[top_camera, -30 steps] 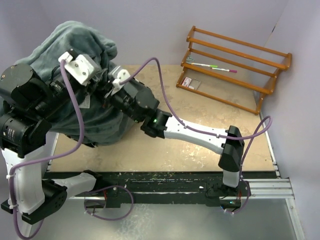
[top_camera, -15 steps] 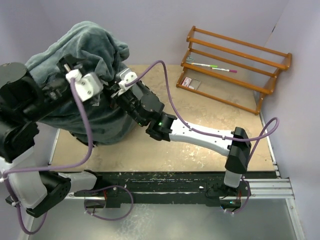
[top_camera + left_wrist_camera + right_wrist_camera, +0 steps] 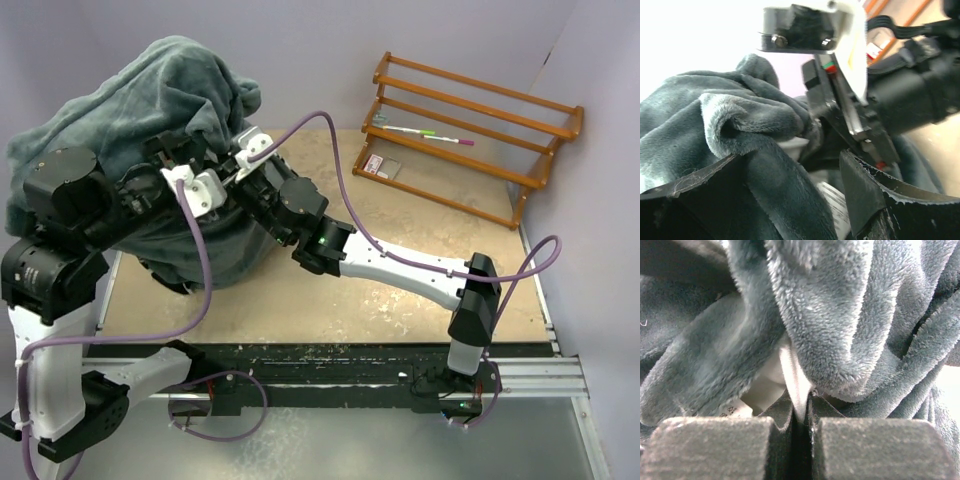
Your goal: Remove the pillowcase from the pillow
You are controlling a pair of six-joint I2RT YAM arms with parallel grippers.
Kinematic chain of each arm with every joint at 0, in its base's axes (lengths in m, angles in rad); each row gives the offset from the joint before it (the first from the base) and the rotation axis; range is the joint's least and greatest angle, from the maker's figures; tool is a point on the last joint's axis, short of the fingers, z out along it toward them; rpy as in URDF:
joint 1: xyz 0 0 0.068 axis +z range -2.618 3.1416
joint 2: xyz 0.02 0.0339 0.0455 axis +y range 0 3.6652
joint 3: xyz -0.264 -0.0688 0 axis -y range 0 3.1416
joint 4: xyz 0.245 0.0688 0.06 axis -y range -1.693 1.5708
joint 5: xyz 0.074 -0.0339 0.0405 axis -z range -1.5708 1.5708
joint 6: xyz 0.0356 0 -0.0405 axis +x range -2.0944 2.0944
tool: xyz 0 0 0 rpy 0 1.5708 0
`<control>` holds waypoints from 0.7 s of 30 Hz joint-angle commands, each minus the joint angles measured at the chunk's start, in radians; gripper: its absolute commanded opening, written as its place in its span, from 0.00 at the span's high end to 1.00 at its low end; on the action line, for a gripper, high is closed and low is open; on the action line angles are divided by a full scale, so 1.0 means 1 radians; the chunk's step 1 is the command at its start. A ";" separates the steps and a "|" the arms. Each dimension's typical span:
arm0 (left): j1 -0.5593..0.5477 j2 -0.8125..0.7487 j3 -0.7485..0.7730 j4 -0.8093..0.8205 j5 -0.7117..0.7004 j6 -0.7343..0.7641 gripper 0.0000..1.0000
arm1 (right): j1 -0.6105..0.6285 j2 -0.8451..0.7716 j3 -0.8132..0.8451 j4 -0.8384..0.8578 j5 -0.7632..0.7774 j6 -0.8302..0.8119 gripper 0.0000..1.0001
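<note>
The step in hand is freeing the pillow from its cover, and it looks early. In the overhead view the pillowcase [image 3: 130, 110], grey plush side out, sits as a tall heap at about 10 o'clock on the table [image 3: 400, 210]. It covers the pillow completely, and both arms reach into its 3 o'clock flank.

Only the wrist cameras show any white. The right gripper [image 3: 801, 426] has its jaws pressed together on a thin white fold under a plush roll. I take that fold to be part of the pillow [image 3: 767, 382], though it could be a lining. The left gripper [image 3: 790, 160] has its jaws apart, with a plush fold and a printed tag lying loose between them.

Next, the left jaws probably need to close on plush alone and draw it toward 9 o'clock while the right holds.

The wooden rack [image 3: 470, 130] at 2 o'clock shows whole only from overhead.
</note>
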 commanded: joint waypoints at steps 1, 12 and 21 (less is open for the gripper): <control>-0.002 -0.052 -0.076 0.351 -0.090 0.035 0.20 | 0.001 -0.004 0.035 0.088 0.018 0.008 1.00; -0.002 -0.005 -0.100 0.440 -0.200 0.112 0.16 | 0.022 -0.001 0.029 0.096 0.000 0.022 1.00; -0.002 0.074 -0.068 0.404 -0.250 0.075 0.16 | 0.086 0.000 0.003 0.132 0.030 -0.015 1.00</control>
